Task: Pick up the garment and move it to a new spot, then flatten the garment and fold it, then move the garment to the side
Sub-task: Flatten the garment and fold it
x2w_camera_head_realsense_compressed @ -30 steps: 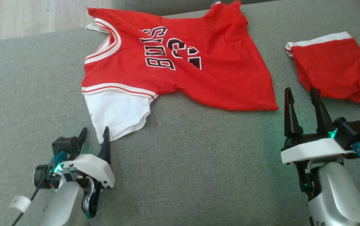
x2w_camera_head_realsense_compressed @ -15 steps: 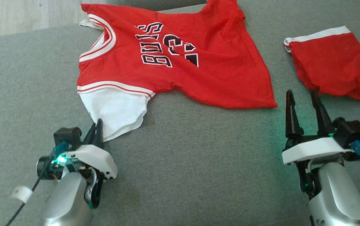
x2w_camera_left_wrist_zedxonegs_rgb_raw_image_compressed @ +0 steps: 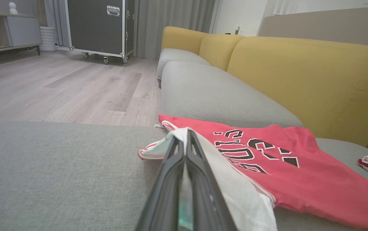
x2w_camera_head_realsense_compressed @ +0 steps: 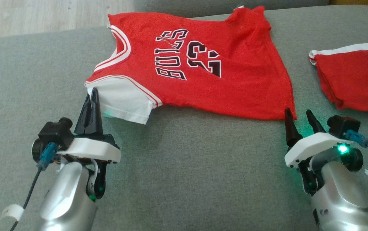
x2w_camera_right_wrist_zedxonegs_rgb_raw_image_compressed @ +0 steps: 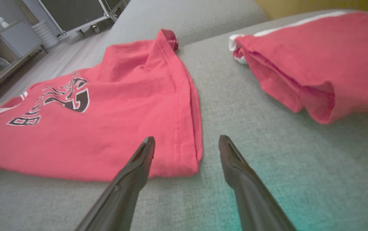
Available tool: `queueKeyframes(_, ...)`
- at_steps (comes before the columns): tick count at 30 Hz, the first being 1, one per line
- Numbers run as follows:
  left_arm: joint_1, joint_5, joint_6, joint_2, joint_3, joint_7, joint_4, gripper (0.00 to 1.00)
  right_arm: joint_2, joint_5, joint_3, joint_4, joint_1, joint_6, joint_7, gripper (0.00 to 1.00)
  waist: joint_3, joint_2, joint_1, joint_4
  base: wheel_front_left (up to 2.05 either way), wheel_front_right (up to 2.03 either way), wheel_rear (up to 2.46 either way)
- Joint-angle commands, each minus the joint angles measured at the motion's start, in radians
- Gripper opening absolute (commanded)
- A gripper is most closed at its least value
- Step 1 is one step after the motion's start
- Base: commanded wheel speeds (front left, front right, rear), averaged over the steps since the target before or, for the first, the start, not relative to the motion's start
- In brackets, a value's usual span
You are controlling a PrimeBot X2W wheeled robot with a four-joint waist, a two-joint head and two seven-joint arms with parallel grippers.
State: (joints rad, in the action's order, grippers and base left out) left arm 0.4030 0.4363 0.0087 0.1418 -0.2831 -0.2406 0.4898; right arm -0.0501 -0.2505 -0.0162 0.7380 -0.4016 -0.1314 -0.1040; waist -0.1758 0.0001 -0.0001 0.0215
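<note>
- Red jersey spread across upper centre of frame, on grey cushion.
- Left gripper, centre left, clamped on its white sleeve.
- Right gripper, lower right, fingers apart beside hem corner.
- Red shorts at right edge.

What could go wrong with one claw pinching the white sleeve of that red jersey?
The left gripper pinches just the edge of the white sleeve; the thin cloth might slip out on a lift. The right gripper stands open at the hem corner of the jersey, gripping nothing; pulling from one side would likely bunch it. The red shorts lie close by and might get snagged.
</note>
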Motion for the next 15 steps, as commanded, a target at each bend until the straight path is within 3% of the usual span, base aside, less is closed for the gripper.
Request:
queueKeyframes(1, 0.013, -0.009, -0.002, 0.012, 0.039, -0.015, -0.041, 0.0, 0.0, -0.003, 0.014, -0.006, -0.04, 0.001, -0.001, 1.0, -0.001, -0.0001, 0.0001, -0.005, 0.0, 0.0, 0.0)
queueKeyframes(8, 0.002, -0.024, -0.009, 0.005, 0.037, -0.02, -0.093, 0.0, 0.0, -0.106, 0.08, 0.174, -0.108, 0.001, -0.003, 1.0, -0.017, -0.0001, 0.0001, -0.017, 0.0, 0.0, 0.0)
queueKeyframes(12, 0.005, -0.026, -0.008, 0.003, 0.04, -0.02, -0.096, 0.0, 0.0, -0.161, 0.138, 0.232, -0.135, 0.001, -0.027, 0.33, -0.025, -0.0001, 0.0001, -0.017, 0.0, 0.0, 0.0)
queueKeyframes(13, 0.006, -0.026, -0.008, 0.002, 0.041, -0.02, -0.096, 0.0, 0.0, -0.172, 0.153, 0.245, -0.141, 0.001, -0.03, 0.0, -0.025, -0.0001, 0.0001, -0.016, 0.0, 0.0, 0.0)
queueKeyframes(15, 0.006, -0.026, -0.008, 0.002, 0.043, -0.021, -0.092, 0.0, 0.0, -0.191, 0.181, 0.266, -0.152, 0.001, -0.04, 0.0, -0.023, -0.0001, 0.0001, -0.016, 0.0, 0.0, 0.0)
